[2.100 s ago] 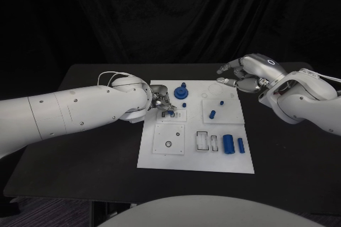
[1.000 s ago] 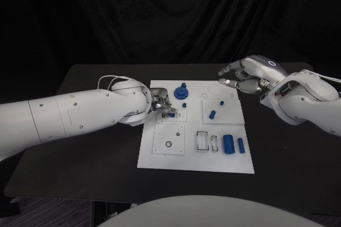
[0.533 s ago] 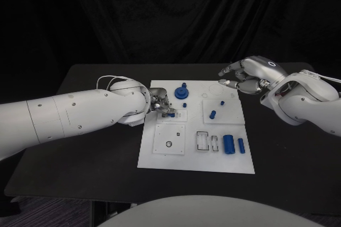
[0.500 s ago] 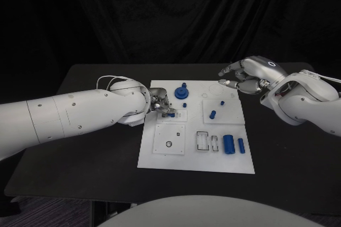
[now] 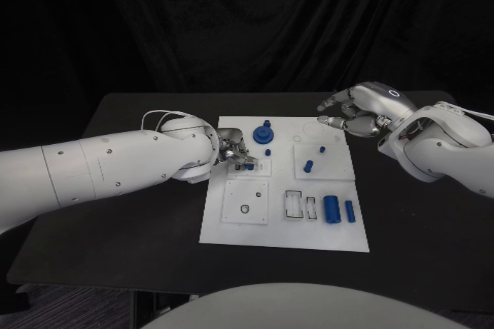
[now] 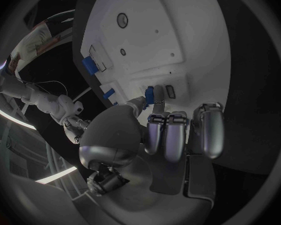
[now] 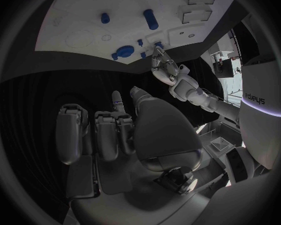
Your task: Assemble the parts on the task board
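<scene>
We see the flat white rectangular task board [image 5: 283, 233] in the middle of the black table [image 5: 123, 229]. Our silver left hand [image 5: 233, 152] sits over the board's left edge, fingertips at a small blue peg [image 5: 248, 166]. Our silver right hand [image 5: 355, 113] hovers at the board's far right corner, fingers curled. A round blue gear-shaped part [image 5: 263, 135] and a large blue cylinder [image 5: 330, 208] rest on the board.

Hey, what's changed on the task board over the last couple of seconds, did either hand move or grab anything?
The left hand edged slightly toward the board's middle and now presses a small blue part at a slot on the task board; it was already there earlier. The right hand shifted only a touch, holding nothing. The blue gear and the large blue cylinder stayed put.
</scene>
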Controlling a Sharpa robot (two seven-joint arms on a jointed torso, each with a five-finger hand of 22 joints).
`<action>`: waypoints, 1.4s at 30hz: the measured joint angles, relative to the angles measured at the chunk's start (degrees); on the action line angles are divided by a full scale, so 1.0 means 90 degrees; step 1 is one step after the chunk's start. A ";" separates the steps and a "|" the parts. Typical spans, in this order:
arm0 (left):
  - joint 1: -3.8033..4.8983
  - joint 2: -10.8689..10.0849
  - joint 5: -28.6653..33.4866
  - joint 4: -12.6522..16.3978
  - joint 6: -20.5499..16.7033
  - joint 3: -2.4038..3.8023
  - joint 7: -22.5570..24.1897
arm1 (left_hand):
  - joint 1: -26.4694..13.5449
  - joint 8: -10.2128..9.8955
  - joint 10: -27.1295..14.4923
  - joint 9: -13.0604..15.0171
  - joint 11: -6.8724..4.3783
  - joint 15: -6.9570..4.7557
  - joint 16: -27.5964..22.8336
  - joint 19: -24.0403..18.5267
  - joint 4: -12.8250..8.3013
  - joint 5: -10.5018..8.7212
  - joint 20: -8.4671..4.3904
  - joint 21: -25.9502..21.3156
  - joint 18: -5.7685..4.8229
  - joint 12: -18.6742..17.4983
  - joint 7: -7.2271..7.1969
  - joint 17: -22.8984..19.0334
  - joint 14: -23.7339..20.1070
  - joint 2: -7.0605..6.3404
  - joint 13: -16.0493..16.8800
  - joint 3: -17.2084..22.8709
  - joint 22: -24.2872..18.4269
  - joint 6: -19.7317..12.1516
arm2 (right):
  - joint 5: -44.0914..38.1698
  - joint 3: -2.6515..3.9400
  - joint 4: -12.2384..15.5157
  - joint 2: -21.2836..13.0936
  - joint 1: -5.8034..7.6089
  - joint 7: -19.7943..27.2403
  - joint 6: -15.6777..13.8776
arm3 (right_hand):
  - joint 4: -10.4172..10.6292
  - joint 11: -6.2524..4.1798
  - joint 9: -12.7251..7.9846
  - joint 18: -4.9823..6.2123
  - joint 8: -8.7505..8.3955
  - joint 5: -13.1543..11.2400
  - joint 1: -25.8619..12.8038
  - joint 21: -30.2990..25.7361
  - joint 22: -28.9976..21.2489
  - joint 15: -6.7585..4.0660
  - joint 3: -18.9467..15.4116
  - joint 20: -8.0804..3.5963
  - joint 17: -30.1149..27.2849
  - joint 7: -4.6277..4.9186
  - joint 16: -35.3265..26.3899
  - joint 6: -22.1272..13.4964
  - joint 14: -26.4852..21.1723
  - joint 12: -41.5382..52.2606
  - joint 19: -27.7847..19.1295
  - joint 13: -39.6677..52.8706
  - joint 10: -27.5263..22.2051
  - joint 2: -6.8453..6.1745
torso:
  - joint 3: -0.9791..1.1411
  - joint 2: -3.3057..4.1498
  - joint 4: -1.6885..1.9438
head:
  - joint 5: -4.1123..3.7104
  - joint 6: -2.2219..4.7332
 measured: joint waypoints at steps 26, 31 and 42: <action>-0.0040 0.0040 0.0001 -0.0068 0.0041 0.0005 0.0082 | -0.0800 -0.0221 -0.0023 -0.0030 0.0022 0.0023 0.0000 -0.0045 0.0475 -0.0714 0.0046 -0.0052 0.0000 0.0000 0.0059 0.0000 0.0023 0.0046 0.0000 -0.0759 0.0000 0.0193 | 0.0000 0.0000 -0.0010 0.0006 -0.0002 -0.0072 0.0106 | 0.0000 0.0023 -0.0004 0.0000 0.0000 0.0025 -0.0001 -0.0025 0.0000 0.0000 0.0000 0.0000 0.0000 0.0000 -0.0025 0.0000 0.0000 0.0000 0.0000 0.0000 -0.0023 0.0000 | -0.0002 0.0011 0.0004 | 0.0023 0.0000; -0.0042 0.0040 0.0002 -0.0076 0.0044 0.0007 0.0071 | -0.0963 -0.0221 -0.0023 0.0075 0.0022 0.0023 0.0000 -0.0045 0.0480 -0.0795 0.0046 -0.0052 0.0000 0.0000 0.0046 0.0000 0.0023 0.0092 0.0000 -0.0925 0.0000 0.0275 | 0.0000 0.0000 -0.0009 0.0006 -0.0002 -0.0085 0.0128 | 0.0000 0.0023 -0.0003 0.0000 0.0000 0.0025 -0.0001 -0.0025 -0.0001 0.0000 0.0000 0.0000 0.0000 0.0000 -0.0025 0.0000 0.0000 0.0000 0.0000 0.0000 -0.0023 0.0000 | -0.0003 0.0013 0.0004 | 0.0032 0.0000; -0.0051 0.0029 0.0003 -0.0078 0.0020 0.0007 0.0073 | -0.1062 -0.0113 -0.0023 0.0312 0.0022 0.0023 0.0000 -0.0020 0.0475 -0.0813 0.0021 -0.0052 0.0001 0.0000 0.0025 0.0000 0.0023 0.0192 0.0000 -0.1057 0.0000 0.0295 | 0.0000 0.0000 -0.0007 0.0000 -0.0002 -0.0115 0.0178 | -0.0017 0.0023 -0.0014 0.0000 -0.0025 0.0025 -0.0001 -0.0048 0.0000 0.0000 0.0018 0.0000 0.0000 0.0000 -0.0050 0.0000 -0.0001 0.0000 0.0000 0.0000 -0.0023 0.0000 | -0.0003 0.0011 0.0008 | 0.0037 0.0000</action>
